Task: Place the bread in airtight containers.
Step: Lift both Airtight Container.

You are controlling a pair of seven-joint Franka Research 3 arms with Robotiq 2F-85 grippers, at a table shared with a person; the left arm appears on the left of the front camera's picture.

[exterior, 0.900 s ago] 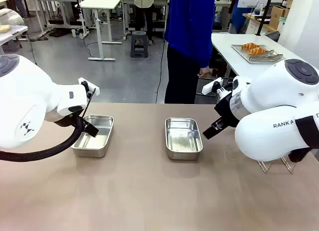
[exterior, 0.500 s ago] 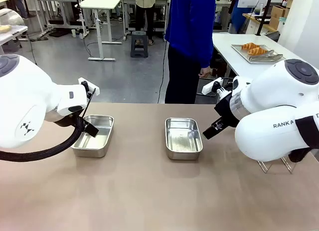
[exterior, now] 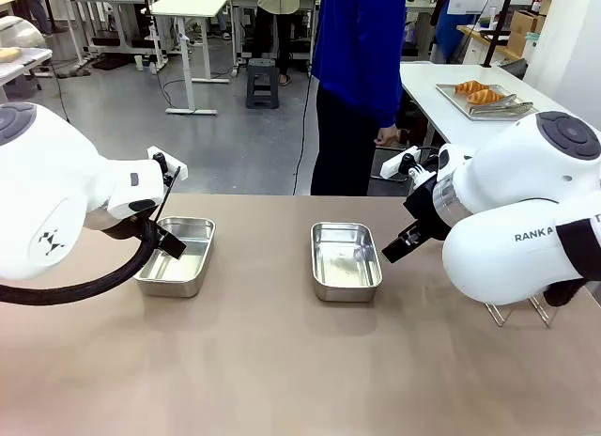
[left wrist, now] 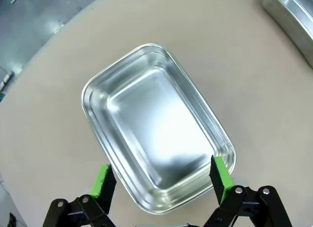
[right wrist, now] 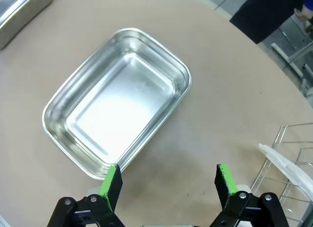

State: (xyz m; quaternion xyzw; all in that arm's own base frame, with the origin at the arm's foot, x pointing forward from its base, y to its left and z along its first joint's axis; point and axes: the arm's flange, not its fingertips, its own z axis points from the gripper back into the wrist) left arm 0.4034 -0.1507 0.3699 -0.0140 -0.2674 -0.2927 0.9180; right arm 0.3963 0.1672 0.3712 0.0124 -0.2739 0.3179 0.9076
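Observation:
Two empty steel containers lie on the brown table, one at the left (exterior: 177,256) and one in the middle (exterior: 345,260). My left gripper (exterior: 170,241) hovers over the left container (left wrist: 156,126), and the left wrist view shows it (left wrist: 162,180) open with nothing between its green pads. My right gripper (exterior: 398,247) hangs beside the middle container's right edge. It (right wrist: 168,184) is also open and empty, with that container (right wrist: 117,122) just ahead of its fingers. The bread (exterior: 479,92), two golden croissants, lies on a metal tray (exterior: 451,95) on the white table at the far right.
A person in a blue top (exterior: 362,60) stands at the table's far edge, one hand (exterior: 385,135) hanging down. A wire rack (right wrist: 288,178) holding a clear lid (right wrist: 286,156) stands at the table's right, also seen in the front view (exterior: 516,312). Metal tongs (exterior: 507,104) rest on the tray.
The person still stands in the same place. Both arms and both containers stay where they were.

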